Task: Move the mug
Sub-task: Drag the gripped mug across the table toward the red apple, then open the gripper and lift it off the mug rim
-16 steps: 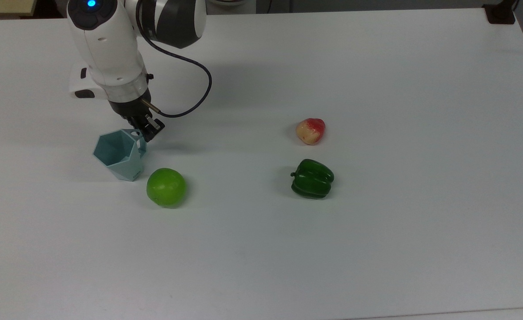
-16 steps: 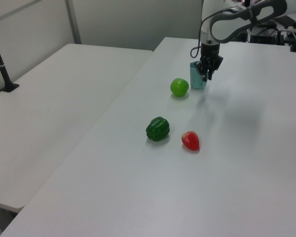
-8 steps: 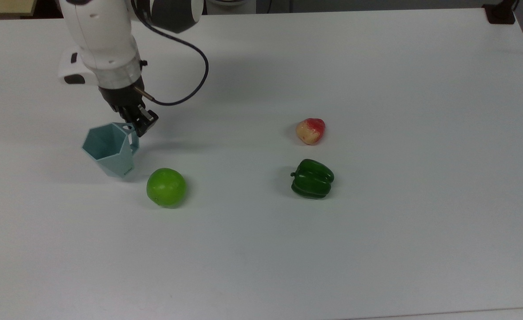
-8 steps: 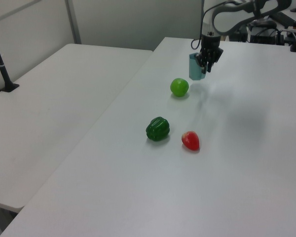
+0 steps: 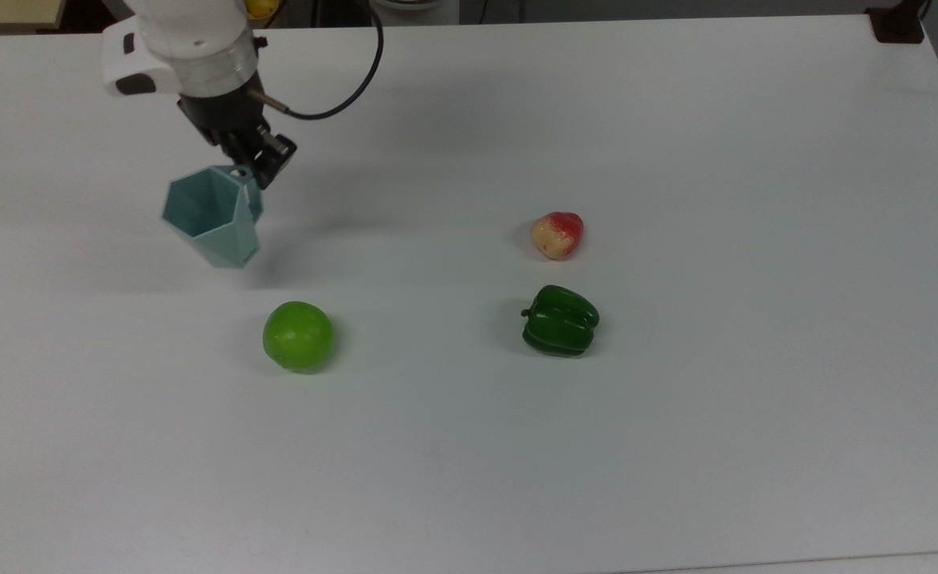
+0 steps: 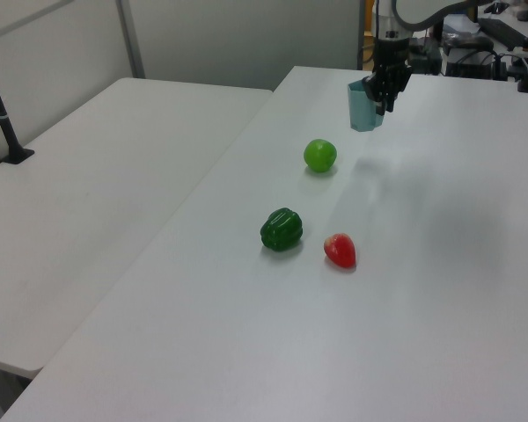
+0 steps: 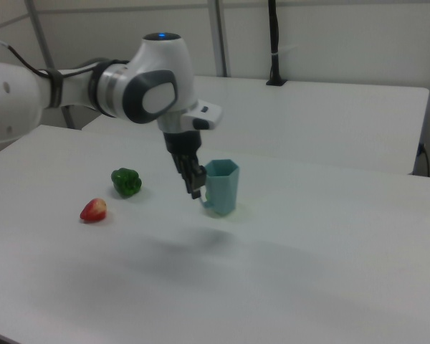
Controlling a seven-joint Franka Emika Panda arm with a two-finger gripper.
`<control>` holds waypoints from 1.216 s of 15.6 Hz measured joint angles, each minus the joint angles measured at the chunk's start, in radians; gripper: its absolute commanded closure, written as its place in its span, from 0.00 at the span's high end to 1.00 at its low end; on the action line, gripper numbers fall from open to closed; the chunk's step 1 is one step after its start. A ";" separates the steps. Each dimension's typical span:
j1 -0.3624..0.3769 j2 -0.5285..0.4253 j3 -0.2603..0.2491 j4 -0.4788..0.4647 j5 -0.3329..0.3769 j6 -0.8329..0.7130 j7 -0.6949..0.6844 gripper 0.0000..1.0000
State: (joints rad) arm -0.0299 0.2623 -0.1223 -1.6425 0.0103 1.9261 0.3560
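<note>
The mug [image 5: 215, 215] is held in the air above the white table [image 5: 676, 438], and a soft shadow is cast on the tabletop beneath it. Its flat handle is pinched by the gripper [image 5: 260, 169], whose jaws are closed on it from above. The mug is kept upright, its hexagonal rim facing up and tipped only slightly in the top view. In the right view the mug [image 7: 221, 188] is seen hanging just beside the gripper [image 7: 198, 188], on the right view's right of it, with the handle turned toward the fingers. In the left view the mug [image 6: 363, 105] is carried at the far end of the table, with the gripper [image 6: 387, 95] at its right side.

A green apple [image 5: 298, 336] is left on the table, below the mug in the top view and clearly apart from it. A dark green pepper [image 5: 560, 320] is seen well off toward the top view's right, and a red and yellow strawberry [image 5: 557, 234] lies near it, just above it in the top view. The three fruits rest on the table untouched. A black cable [image 5: 357, 76] is looped from the wrist behind the gripper.
</note>
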 measured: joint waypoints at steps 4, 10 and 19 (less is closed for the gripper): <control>0.085 -0.100 0.007 -0.118 0.000 -0.021 0.000 0.20; 0.218 -0.217 0.010 -0.306 0.000 -0.020 0.009 0.20; 0.313 -0.184 0.010 -0.453 -0.028 0.152 0.127 0.35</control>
State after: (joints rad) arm 0.2828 0.0781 -0.1121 -2.0960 -0.0180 2.0779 0.4834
